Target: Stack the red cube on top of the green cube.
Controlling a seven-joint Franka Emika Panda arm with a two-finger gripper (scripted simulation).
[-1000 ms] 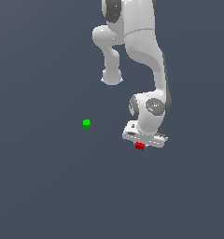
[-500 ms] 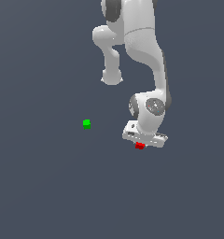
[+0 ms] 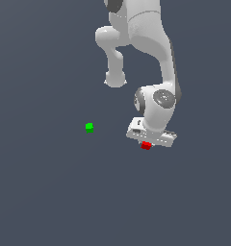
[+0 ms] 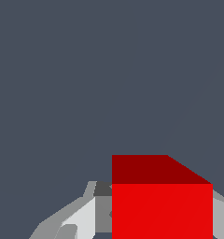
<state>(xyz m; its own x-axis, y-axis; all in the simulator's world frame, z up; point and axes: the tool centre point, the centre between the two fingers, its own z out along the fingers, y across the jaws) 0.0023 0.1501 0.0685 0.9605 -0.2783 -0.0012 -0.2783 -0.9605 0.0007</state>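
One slip risk: the tool (image 3: 147,142) sits around the red cube (image 3: 146,145), but I can't tell if it's clamped. A loose grip drops it short of the green cube (image 3: 89,127), well apart.

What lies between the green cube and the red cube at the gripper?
Nothing: in the exterior view, only bare grey floor separates the green cube from the red cube, which sits at the gripper.

Plain slate-grey surround in a rendered scene

A flat, dark blue-grey ground (image 3: 45,192) is filling the whole exterior view, running edge to edge with no seam or horizon showing. The same even grey is spreading across most of the wrist view. Soft, diffuse light is falling evenly over it, giving only the faintest shift in tone across the surface.
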